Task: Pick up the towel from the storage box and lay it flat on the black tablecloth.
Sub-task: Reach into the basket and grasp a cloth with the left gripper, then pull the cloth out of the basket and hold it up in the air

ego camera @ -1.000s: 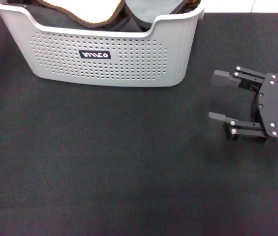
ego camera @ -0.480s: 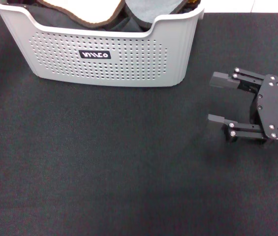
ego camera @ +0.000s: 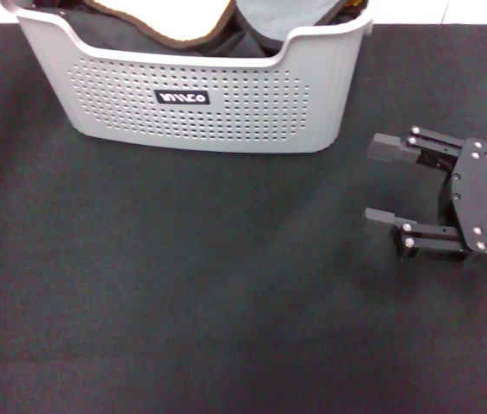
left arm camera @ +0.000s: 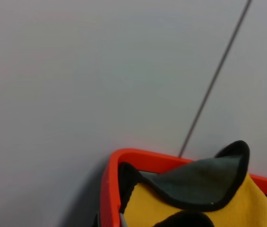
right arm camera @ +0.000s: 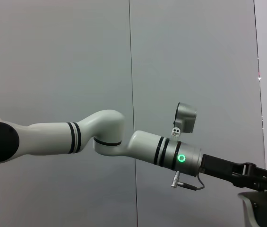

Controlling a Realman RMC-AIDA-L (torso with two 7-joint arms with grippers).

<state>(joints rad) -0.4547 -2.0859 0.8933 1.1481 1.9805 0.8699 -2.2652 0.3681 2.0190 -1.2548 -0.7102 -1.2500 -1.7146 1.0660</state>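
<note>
Right gripper point(ego camera: 381, 181), black with two linkage fingers, spread wide and holding nothing, well above the large black finely textured tablecloth point(ego camera: 183, 285) at the right side of the head view, fingertips pointing toward the robot's left. Light grey perforated plastic storage box point(ego camera: 217, 112) with black logo label up at the far edge of the cloth, well apart from the gripper. Plush towel point(ego camera: 174, 17) with pale face and black trim bunched inside the box, draped near the rim, beside dark cloths. Left gripper not seen in head view; white left arm point(right arm camera: 100, 137) with green ring light stretched out in right wrist view, fingers' state cannot tell. Left wrist view: yellow-orange and grey-green towel point(left arm camera: 204, 194) close up.
</note>
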